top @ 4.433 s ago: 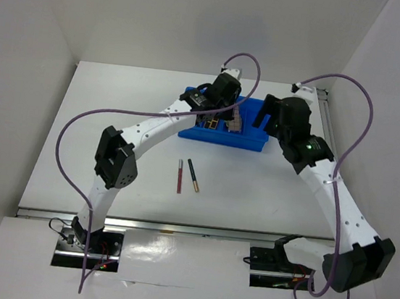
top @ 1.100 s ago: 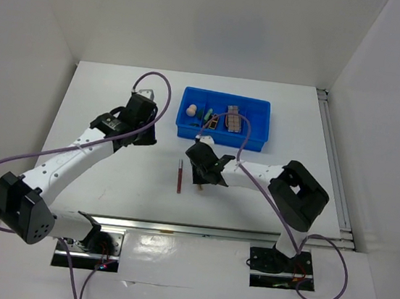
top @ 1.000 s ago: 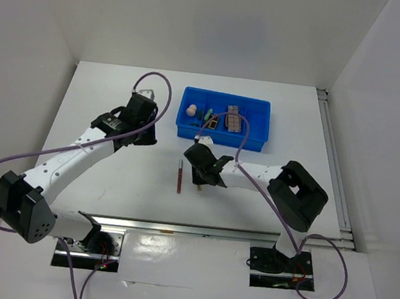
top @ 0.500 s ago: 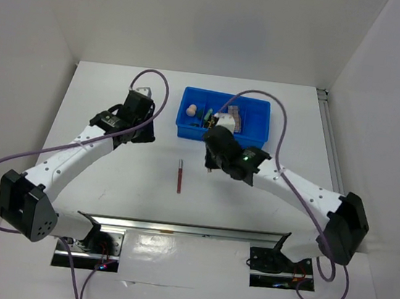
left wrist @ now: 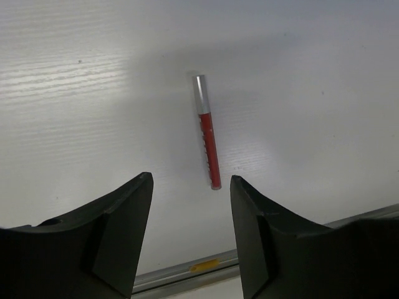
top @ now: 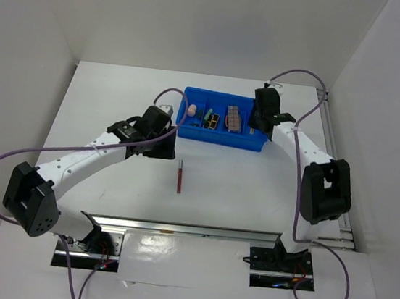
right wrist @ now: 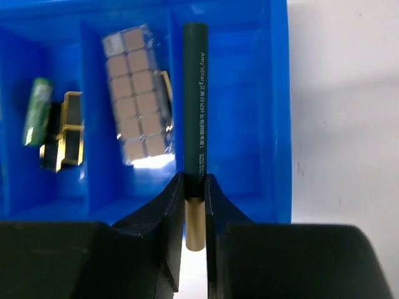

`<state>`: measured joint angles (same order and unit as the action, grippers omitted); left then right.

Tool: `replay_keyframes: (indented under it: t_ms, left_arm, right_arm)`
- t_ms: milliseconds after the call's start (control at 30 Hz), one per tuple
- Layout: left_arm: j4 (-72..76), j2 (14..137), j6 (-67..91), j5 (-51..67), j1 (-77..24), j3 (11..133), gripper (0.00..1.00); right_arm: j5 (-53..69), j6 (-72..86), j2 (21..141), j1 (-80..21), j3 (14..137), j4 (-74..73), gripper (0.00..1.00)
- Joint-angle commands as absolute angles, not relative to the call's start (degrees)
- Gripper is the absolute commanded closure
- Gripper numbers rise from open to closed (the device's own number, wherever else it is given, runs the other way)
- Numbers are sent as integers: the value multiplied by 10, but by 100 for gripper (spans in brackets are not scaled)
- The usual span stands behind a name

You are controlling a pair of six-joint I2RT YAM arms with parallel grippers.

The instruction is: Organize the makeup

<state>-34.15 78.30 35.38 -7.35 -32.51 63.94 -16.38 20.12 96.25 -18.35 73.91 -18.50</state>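
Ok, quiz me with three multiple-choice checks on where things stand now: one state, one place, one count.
1. At the blue bin, the right gripper is: A open; B shut on nothing; C shut on the dark green pencil.
2. The red pencil lies: A on the table, ahead of the left gripper; B in the bin; C in the left gripper.
3. Pencils on the table: A none; B one; C two.
Answers: 1 C, it pinches the pencil's tan end; 2 A, the left wrist view shows it beyond the open jaws; 3 B, only the red one lies there.
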Motion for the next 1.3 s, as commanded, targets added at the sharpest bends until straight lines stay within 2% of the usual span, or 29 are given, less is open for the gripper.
replay_keyframes:
  t_ms: [0,133,200,300,333,367,433,633,867,1033,1133,1200,1233,1267]
  left_arm:
    - [-319,796,382,-56,-340,633,32]
    - [-301,809,388,-43,-351,622,31]
    - [-301,816,388,-43,-356,622,31]
    - [-294,835,388,-43,-369,622,20]
    - [-294,840,388,-43,-375,622,16]
    - [-287,851,388,-43,-375,622,16]
    - [-280,863,388,-43,-382,622,16]
    - [-262,917,428,-76,-388,612,38]
    - [-225,981,457,-90,-399,617,45]
    - [-243,1032,468,-116,-404,628,56]
    - [-266,1040,476,-138,-423,649,69]
    - [-286,1034,470,-150,-437,668,95]
    - [-297,1028,462,-150,-443,677,100]
    - [-308,1014,444,-150,-449,693,100]
  right_arm:
    - [-143,156,1009,-167,799,-127,99]
    - [-155,133,1060,-161,829,-122,99]
    - [-162,127,1072,-156,845,-115,95]
    - [-162,127,1095,-150,872,-115,70]
    - [-167,127,1101,-150,877,-122,58]
    - [-167,127,1101,-150,877,-122,42]
    - [-167,127,1083,-150,882,-127,34]
    - [-151,139,990,-150,813,-135,34]
    - [-139,163,868,-150,724,-159,34]
    - [-139,169,805,-150,706,-177,35]
    - [-144,169,791,-150,706,-189,35]
    - [-149,169,791,-150,706,-194,35]
    - [-156,164,783,-150,706,-194,35]
    - [-156,163,776,-150,706,-194,35]
